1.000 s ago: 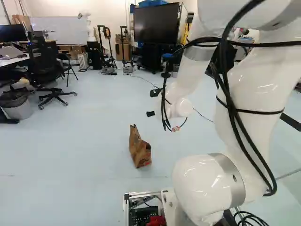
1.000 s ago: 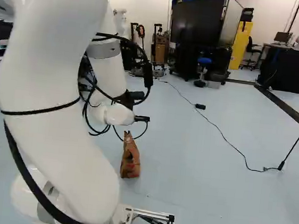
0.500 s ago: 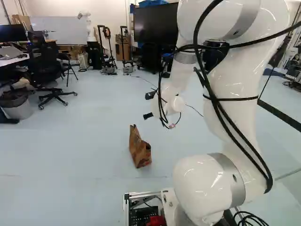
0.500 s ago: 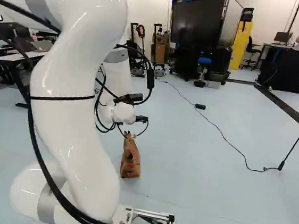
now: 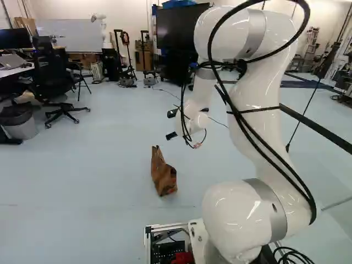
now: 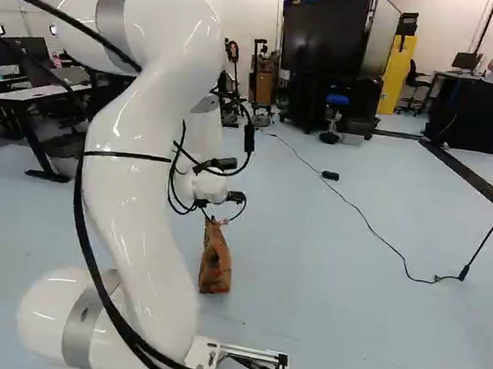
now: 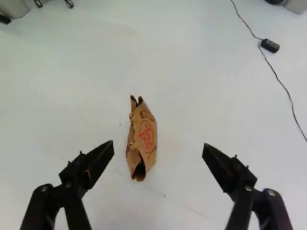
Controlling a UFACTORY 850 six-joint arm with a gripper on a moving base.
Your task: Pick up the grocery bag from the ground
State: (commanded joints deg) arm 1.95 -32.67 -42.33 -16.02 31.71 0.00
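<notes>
We see the brown paper grocery bag [image 5: 164, 179] on the pale blue-grey floor [image 5: 104, 176], ahead of the base and, in the left base view, below and slightly left of the gripper [image 5: 171, 136]; red print marks one face of it. In the wrist view we find the gripper [image 7: 158, 144] wide open and holding nothing: the bag lies ahead, within the span between the two black fingers, nearer to one of them, and apart from both. Above the floor we note the white arm [image 5: 264, 110], bent over at its top, with black cables strapped along it; it rises beside an open metal frame [image 5: 165, 226]. To the right of the bag in the right base view, a thin black cord [image 6: 374, 229] with a small black box [image 6: 329, 175] on it runs over the floor. At the left of the left base view we observe a black office chair [image 5: 50, 77] near a grey lined waste bin [image 5: 21, 129]. Farthest out, we mark a whiteboard [image 5: 69, 36] with another robot [image 5: 105, 34] beside it, a large black display screen [image 6: 322, 38], a blue-seated stool [image 6: 336, 100] and a tall yellow cabinet [image 6: 397, 75].
</notes>
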